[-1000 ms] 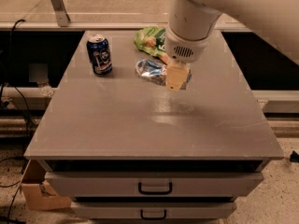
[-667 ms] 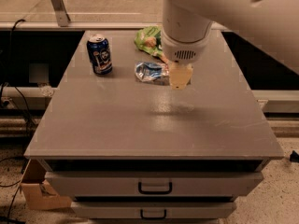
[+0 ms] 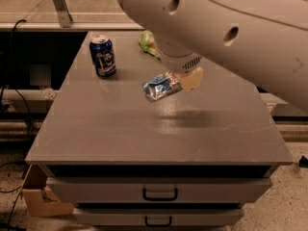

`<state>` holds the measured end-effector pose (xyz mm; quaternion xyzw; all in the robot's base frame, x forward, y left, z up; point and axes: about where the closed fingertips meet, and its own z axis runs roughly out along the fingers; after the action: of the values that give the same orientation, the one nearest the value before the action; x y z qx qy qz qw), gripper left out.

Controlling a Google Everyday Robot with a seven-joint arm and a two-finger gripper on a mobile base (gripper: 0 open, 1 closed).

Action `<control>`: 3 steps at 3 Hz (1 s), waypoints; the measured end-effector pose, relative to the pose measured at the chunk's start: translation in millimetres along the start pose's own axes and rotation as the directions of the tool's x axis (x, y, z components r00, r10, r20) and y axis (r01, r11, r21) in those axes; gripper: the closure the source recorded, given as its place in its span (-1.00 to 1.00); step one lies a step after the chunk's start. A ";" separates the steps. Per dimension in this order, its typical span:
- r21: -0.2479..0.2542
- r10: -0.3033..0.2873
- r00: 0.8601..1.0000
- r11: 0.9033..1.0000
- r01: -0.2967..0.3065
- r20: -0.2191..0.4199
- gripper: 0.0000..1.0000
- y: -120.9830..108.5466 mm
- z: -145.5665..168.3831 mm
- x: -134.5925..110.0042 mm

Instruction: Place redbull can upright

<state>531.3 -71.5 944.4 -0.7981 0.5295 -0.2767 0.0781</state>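
Just as the redbull can is shown held above the bench one second earlier, it is still carried clear of the surface, and a shadow is cast on the bench just below and to the right of it. The can is held tilted, with its lower end pointed down and to the left; it is not yet upright. The lift is judged complete. Rotation to vertical and lowering onto the bench are judged to remain.

The gripper is positioned above the middle of the bench, at the right end of the can. The jaws are closed on that end, and one pale finger is seen just beside it. The arm is extended in from the upper right and is bent down over the work area, so the rear of the bench is partly hidden.

A dark-blue can is left standing at the rear left, well apart from the gripper. A green packet is partly visible behind the arm.
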 end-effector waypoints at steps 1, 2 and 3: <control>-0.002 -0.093 0.996 0.996 0.093 -0.002 1.00 0.7 -1.1 0.3; -0.002 -0.093 0.996 0.996 0.093 -0.002 1.00 0.7 -1.1 0.3; 0.037 -0.162 0.987 0.986 0.162 -0.012 1.00 -1.9 -7.4 6.1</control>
<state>530.7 -74.9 953.6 -0.8357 0.4579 -0.2956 0.0679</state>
